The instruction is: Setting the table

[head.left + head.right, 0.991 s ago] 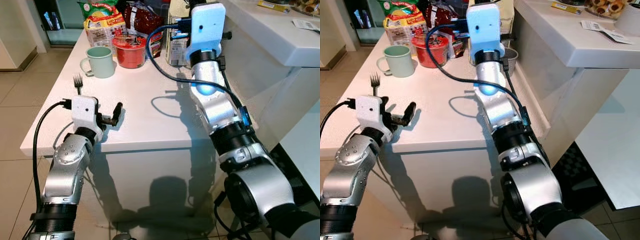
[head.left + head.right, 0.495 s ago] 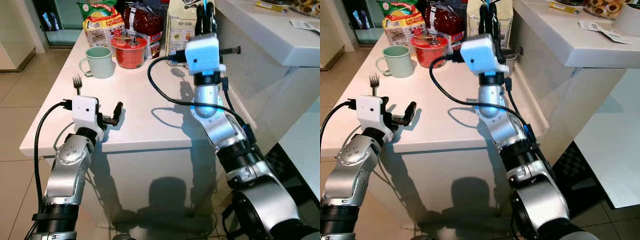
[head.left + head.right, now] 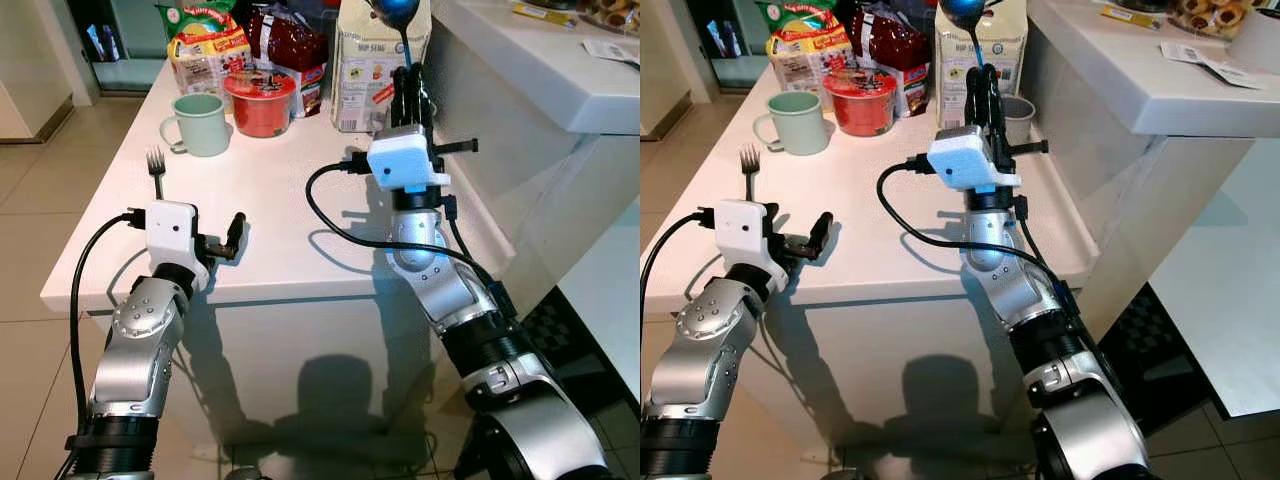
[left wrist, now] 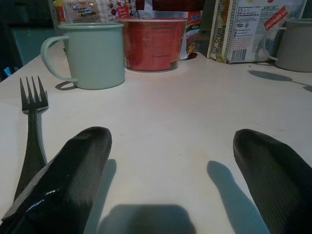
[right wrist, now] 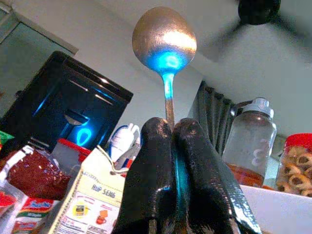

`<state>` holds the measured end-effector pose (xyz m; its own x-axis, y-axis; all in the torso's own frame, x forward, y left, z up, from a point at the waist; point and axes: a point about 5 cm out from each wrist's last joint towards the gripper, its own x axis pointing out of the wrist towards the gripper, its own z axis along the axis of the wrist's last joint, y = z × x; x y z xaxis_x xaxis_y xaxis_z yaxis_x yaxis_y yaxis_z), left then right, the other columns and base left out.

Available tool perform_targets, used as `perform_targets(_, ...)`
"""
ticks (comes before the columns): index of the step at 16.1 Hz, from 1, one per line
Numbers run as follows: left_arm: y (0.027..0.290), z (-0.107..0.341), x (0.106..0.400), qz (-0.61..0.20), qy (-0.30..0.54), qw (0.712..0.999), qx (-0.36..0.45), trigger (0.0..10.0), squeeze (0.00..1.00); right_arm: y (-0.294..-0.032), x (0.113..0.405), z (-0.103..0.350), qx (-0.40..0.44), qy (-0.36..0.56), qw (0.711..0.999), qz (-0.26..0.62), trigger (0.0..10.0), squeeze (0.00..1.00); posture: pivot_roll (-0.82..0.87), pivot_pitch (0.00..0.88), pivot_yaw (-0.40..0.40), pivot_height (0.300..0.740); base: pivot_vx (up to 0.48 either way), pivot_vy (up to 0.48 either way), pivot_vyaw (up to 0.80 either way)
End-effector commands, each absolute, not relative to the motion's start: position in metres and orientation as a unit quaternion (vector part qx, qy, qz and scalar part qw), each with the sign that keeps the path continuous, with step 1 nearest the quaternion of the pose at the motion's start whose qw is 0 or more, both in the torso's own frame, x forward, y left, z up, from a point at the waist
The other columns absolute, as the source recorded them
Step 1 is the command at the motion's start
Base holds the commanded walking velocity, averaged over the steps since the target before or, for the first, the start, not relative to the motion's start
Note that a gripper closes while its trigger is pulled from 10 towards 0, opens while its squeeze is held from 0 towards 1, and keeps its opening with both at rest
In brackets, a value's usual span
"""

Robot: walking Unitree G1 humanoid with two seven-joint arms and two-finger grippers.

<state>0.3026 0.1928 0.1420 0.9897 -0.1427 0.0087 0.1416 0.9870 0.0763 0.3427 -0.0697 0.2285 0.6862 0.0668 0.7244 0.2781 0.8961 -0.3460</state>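
While a spoon is held upright above the white table (image 3: 290,230), a fork lies flat on it.

At the table's far end, a paper bag (image 3: 368,70), snack packets (image 3: 208,48), a green mug (image 3: 200,124), a red bowl (image 3: 260,102) and a grey cup (image 3: 1017,117) are grouped. The spoon (image 3: 400,18) is pinched by its handle between the closed fingers of the right gripper (image 3: 410,92), bowl uppermost, over the table's right side. The left gripper (image 3: 226,238) is kept low at the table's near edge with fingers spread apart, and the fork (image 3: 156,167) is seen just beside its left finger (image 4: 61,180).
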Motion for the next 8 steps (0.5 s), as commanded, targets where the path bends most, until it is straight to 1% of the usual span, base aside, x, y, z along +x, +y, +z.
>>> perform_targets(1,0.192,0.145,0.303,-0.068,-0.015,0.997,0.036,10.0,0.0,-0.073,0.341,0.227,-0.222,-0.39,0.891,-0.07,0.0,0.0,0.22,0.0,-0.035,0.74,0.0,0.0,0.0)
perform_targets(6,0.19,0.146,0.305,-0.067,-0.015,0.997,0.024,10.0,0.0,-0.071,0.344,0.221,-0.224,-0.37,0.899,-0.07,0.0,0.0,0.23,0.0,-0.037,0.74,0.0,0.0,0.0)
perform_targets(8,0.189,0.147,0.305,-0.065,-0.015,0.998,0.023,10.0,0.0,-0.073,0.348,0.216,-0.213,-0.348,0.91,-0.074,0.0,0.0,0.23,0.0,-0.031,0.74,0.0,0.0,0.0)
